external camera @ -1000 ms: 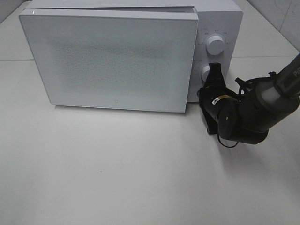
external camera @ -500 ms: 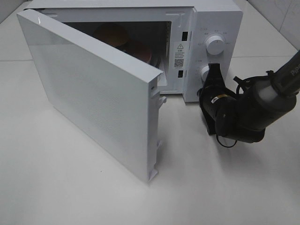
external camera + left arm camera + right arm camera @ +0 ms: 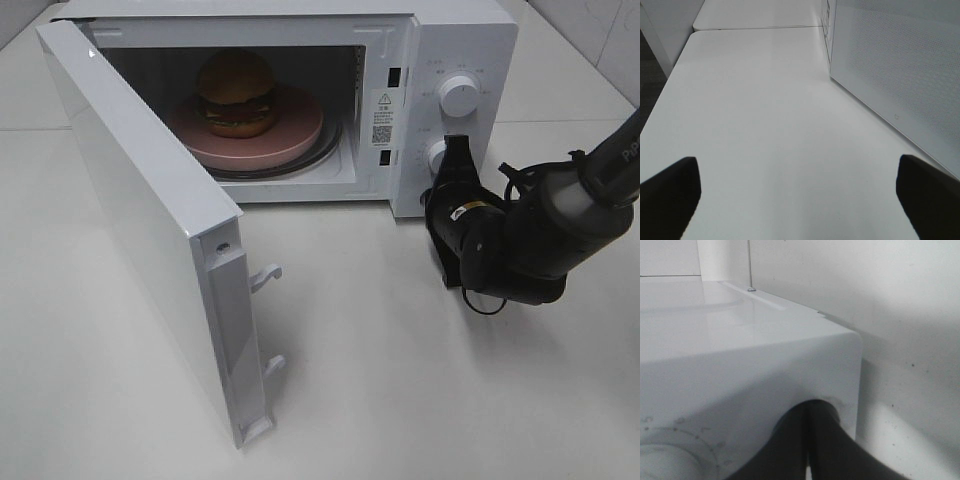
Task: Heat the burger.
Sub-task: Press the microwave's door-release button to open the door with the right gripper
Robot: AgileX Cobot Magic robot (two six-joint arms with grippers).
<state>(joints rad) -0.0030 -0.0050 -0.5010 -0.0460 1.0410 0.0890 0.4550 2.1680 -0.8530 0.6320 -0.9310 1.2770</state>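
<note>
The burger [image 3: 237, 92] sits inside the open microwave [image 3: 470, 30], on a pink plate [image 3: 290, 135] on the oven floor. It is well apart from the right pincer [image 3: 458, 145], on the far side of the control panel from it and deeper in the cavity. Nothing grips or touches it.

The right pincer has its two dark fingers [image 3: 790, 450] pressed together with nothing between them. The tips rest against the lower part of the control panel, just beside the lower knob [image 3: 437, 155] and below the upper knob [image 3: 459, 97]. Its arm reaches back from the panel, low over the tabletop [image 3: 400, 380].

The door [image 3: 140, 230] stands swung wide, farther from the right pincer than the burger is, with its latch hooks pointing toward that pincer.

The left pincer [image 3: 797, 195] does not show in the high view. In its own wrist view its fingers [image 3: 670, 195] stand wide apart over bare tabletop, holding nothing, and the door's dotted outer face lies near it, just ahead.
</note>
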